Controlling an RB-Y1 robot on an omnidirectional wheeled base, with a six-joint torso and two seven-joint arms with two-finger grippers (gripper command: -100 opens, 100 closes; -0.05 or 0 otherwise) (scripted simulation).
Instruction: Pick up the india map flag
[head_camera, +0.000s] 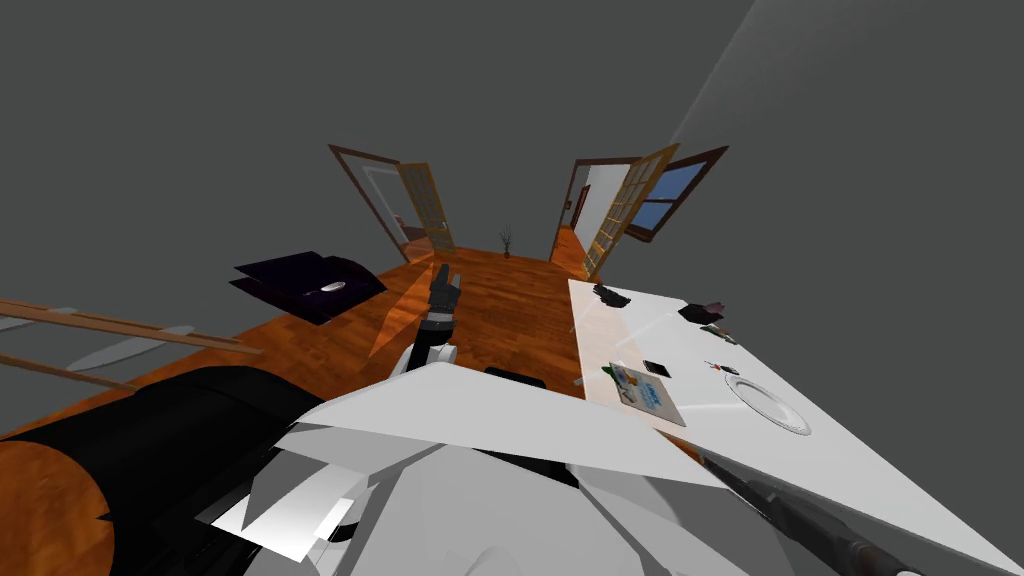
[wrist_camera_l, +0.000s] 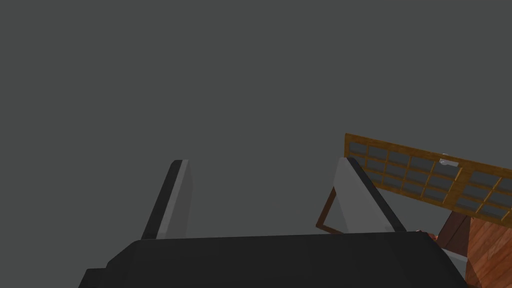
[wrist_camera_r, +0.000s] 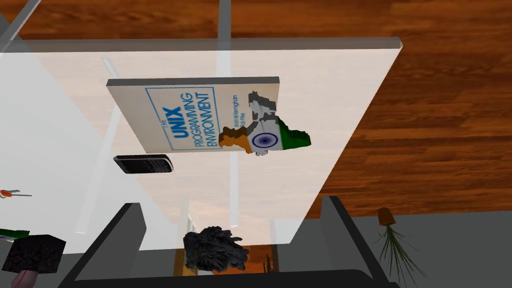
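Note:
The india map flag (wrist_camera_r: 265, 132) is a small map-shaped piece in orange, white and green with a blue wheel. It lies on the corner of a pale book (wrist_camera_r: 190, 116) titled Unix Programming Environment, on the white table (wrist_camera_r: 65, 150). My right gripper (wrist_camera_r: 235, 225) hangs open above the table, well short of the flag, with nothing between its fingers. In the head view the flag (head_camera: 610, 372) is a green speck at the book's (head_camera: 650, 395) far end, by the table's left edge. My left gripper (head_camera: 443, 285) is raised over the wooden floor, and its wrist view shows that gripper (wrist_camera_l: 265, 197) open and empty.
A black phone (wrist_camera_r: 143, 163) lies beside the book. A black crumpled lump (wrist_camera_r: 215, 247) and a dark cube (wrist_camera_r: 32, 252) sit nearer the table's far end. A white plate (head_camera: 767, 403) stands further right. A dark sofa (head_camera: 150, 450) is to my left, with open doors (head_camera: 625, 210) ahead.

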